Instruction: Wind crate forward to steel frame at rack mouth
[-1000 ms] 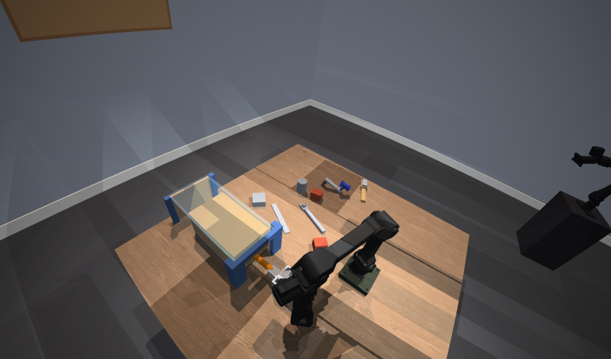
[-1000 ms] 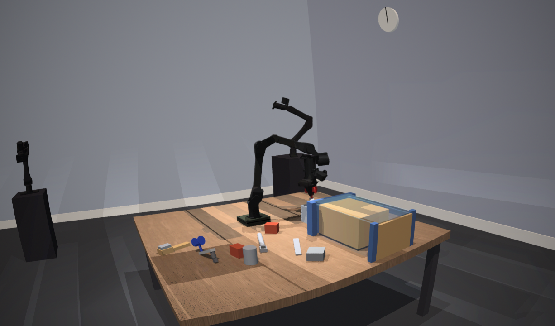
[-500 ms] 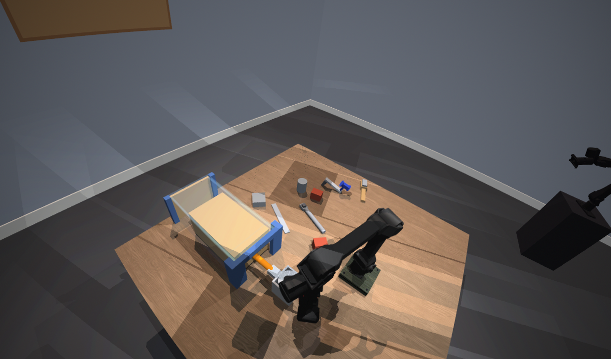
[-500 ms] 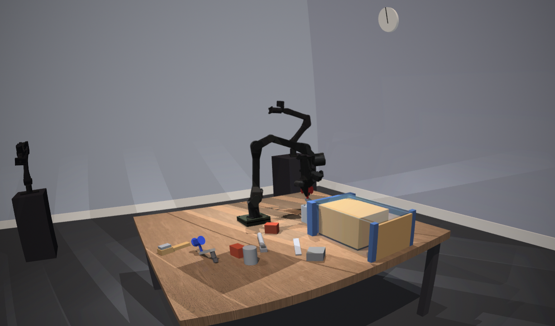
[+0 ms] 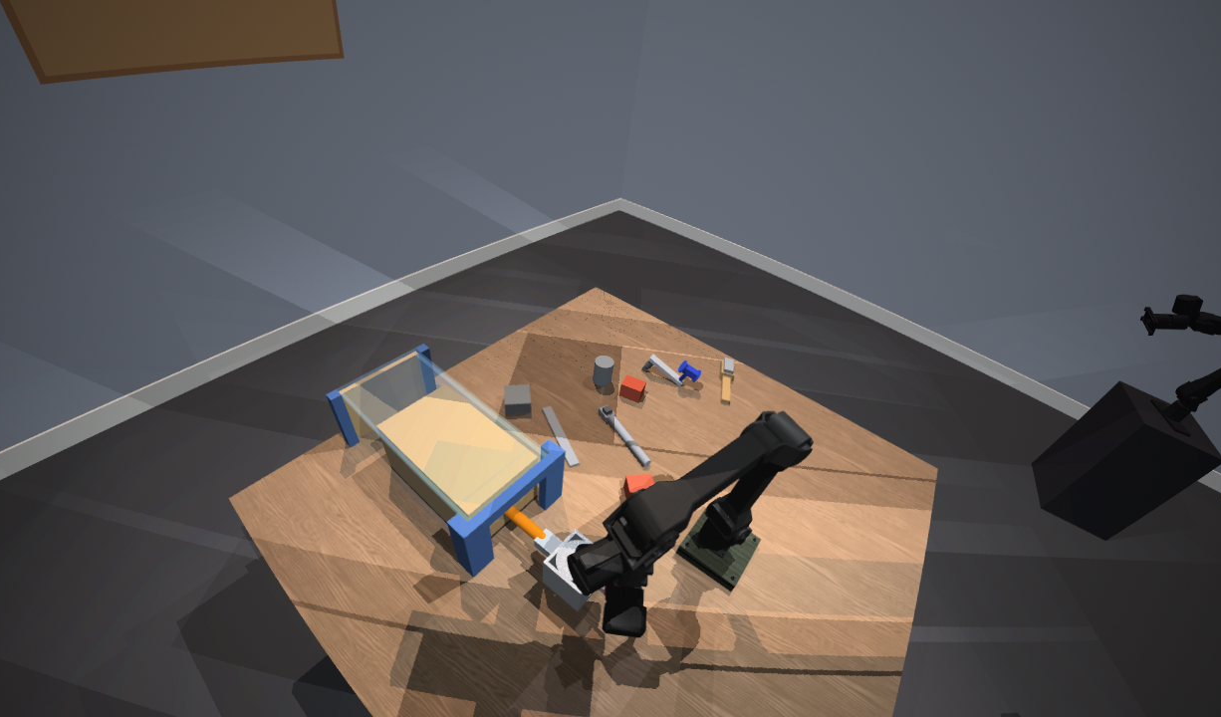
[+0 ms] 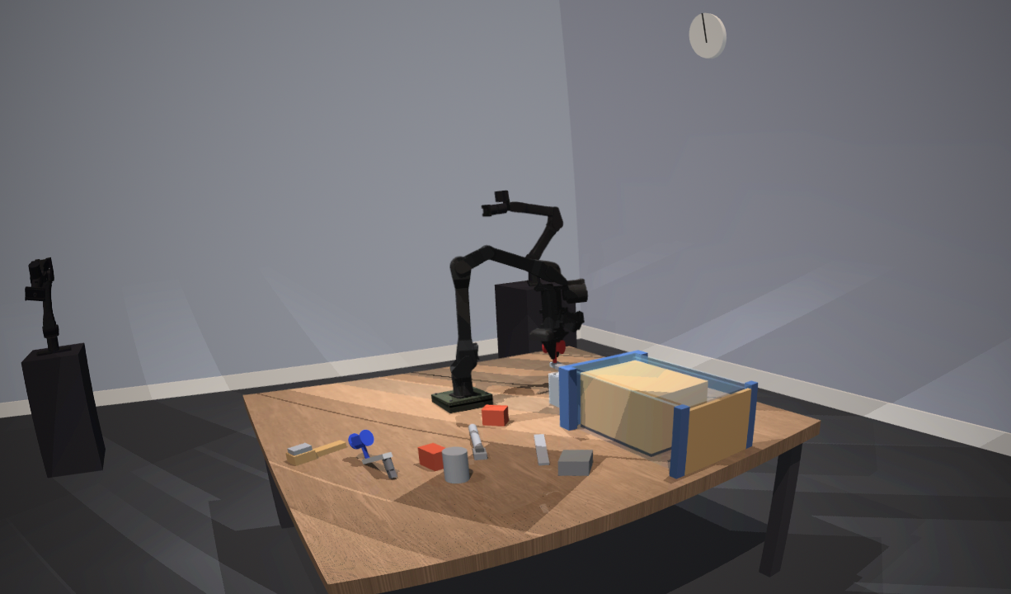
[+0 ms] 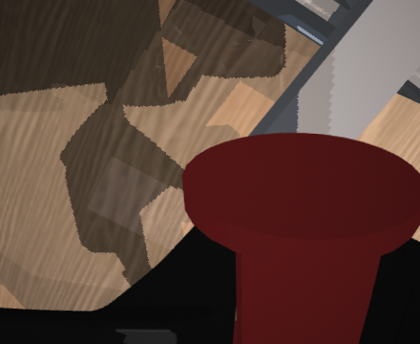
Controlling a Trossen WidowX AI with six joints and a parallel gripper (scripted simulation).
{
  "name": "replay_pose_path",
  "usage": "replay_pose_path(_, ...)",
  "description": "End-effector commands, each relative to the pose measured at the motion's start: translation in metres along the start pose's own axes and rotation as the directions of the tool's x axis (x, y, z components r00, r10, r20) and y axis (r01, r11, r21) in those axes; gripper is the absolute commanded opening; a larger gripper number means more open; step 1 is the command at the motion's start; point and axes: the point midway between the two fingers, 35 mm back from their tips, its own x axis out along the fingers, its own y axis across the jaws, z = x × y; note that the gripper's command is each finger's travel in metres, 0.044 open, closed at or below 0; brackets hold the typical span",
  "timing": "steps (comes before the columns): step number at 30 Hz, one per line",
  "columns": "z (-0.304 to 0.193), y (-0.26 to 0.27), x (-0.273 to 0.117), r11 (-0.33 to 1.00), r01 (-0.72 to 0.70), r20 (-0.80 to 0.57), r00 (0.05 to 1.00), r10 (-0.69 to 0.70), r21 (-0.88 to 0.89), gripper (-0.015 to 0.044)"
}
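- The arm [image 5: 686, 481] [image 6: 486, 255] arches up from its base, then bends down low at the centre of both room views, the claw [image 6: 554, 354] [image 7: 270, 209] pointing at the bench.
- Claw's clamped on the red handle [image 6: 560, 346] [image 7: 305, 191], over by the winch [image 5: 565, 581] [image 6: 554, 388] [image 7: 358, 72].
- The top view shows the orange strap [image 5: 525, 523], which the exterior one doesn't; the wrist view gives the handle's broad round top, lower right.
- The crate [image 5: 458, 445] [image 6: 638, 378] is left of centre from the top, right of centre from outside: tan, boxy, looking flat, near the blue frame [image 5: 472, 546] [image 6: 568, 398]. Whether they touch, I can't tell.
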Motion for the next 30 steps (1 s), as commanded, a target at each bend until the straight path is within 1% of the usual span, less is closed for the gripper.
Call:
replay_pose_path(1,-0.008,-0.012,0.001,1.000,0.018,-0.019,1.000,-0.018,0.004,0.0000)
replay_pose_path(11,-0.014,-0.023,0.001,1.000,0.019,-0.019,1.000,-0.019,0.004,0.0000)
replay_pose_path(16,-0.020,-0.045,0.000,1.000,0.021,-0.020,1.000,-0.021,0.004,0.0000)
replay_pose_path(30,-0.021,-0.063,0.000,1.000,0.023,-0.020,1.000,-0.023,0.004,0.0000)
